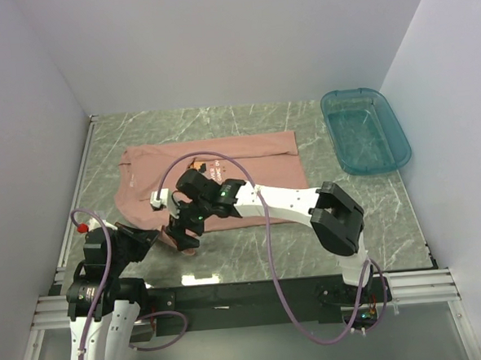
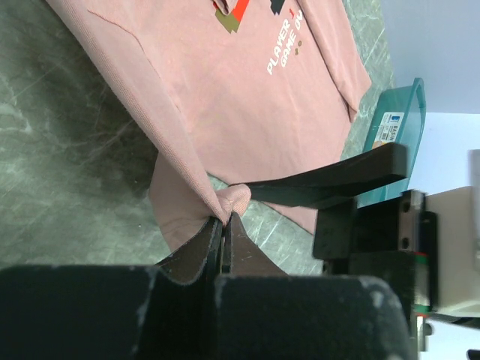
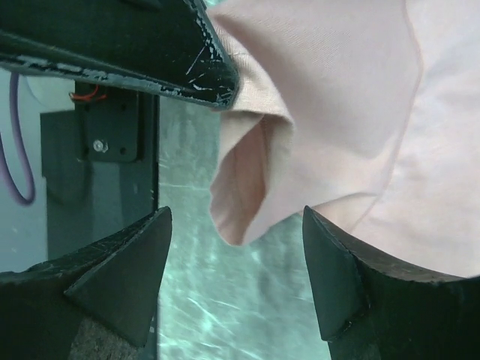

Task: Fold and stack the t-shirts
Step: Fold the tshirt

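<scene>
Salmon-pink cotton fills most of what you see: the t-shirt (image 1: 247, 151) lies spread over the left and middle of the grey marbled table (image 1: 373, 213), chest side up. Its print (image 2: 283, 46) of red-brown blocks and white lettering shows in the left wrist view.

Your left gripper (image 2: 223, 225) is at the shirt's near edge with its jaws pressed together on a small bunch of that fabric. The pinched corner rises off the table in a soft peak, while the rest of the shirt lies flat beyond it.

Your right gripper (image 3: 236, 211) has reached across to the same spot. Its jaws stand wide apart, one finger on either side of the hanging fold. They hold nothing — the cloth droops between them without either pad pressing on it. One dark finger of the left gripper crosses the top of the right wrist view, just beside the fold.

The teal tub (image 1: 367, 131) sits at the far right of the table, well apart from the shirt.
</scene>
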`<action>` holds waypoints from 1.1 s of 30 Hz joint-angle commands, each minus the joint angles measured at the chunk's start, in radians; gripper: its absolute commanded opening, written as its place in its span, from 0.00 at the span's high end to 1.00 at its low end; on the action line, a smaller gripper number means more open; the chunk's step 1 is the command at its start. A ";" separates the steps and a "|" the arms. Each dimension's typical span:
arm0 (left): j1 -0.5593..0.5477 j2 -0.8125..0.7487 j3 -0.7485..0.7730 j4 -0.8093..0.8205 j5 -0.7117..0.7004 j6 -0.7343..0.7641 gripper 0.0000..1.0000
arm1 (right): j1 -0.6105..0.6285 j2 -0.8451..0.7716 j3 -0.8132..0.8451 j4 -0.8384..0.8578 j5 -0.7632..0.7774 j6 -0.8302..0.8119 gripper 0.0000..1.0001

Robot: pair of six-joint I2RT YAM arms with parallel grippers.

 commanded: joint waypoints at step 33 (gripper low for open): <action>-0.001 -0.005 0.039 -0.003 -0.059 -0.070 0.67 | 0.065 0.037 0.049 0.111 0.082 0.141 1.00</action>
